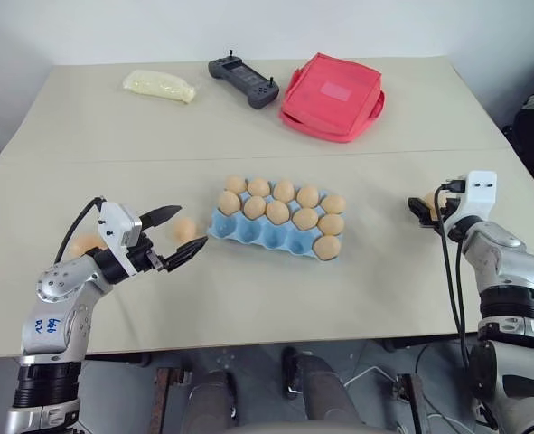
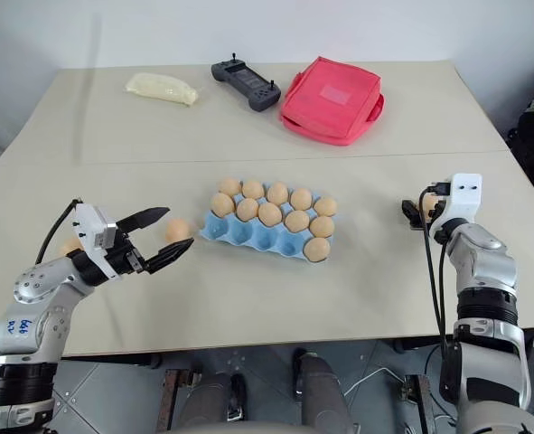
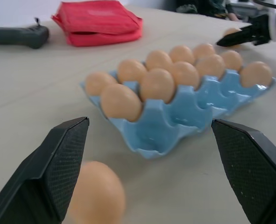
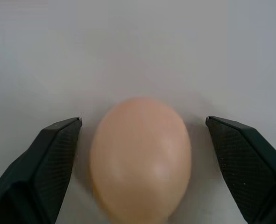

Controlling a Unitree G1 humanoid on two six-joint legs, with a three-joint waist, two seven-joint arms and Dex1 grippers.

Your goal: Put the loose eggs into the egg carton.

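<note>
While right jaws (image 4: 140,154) straddle one egg (image 4: 141,158), left arm half-hides another (image 1: 84,244).

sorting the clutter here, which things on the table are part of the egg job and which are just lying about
Job:
- egg carton
- loose egg between the right gripper fingers
- loose egg by the left gripper

Lying about:
- red pouch
- black controller
- pale yellow lump

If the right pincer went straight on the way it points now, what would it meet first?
Most likely the loose egg lying on the table directly between the open fingers of the right pincer; nothing stands between them, though the remaining gap is hard to judge.
</note>
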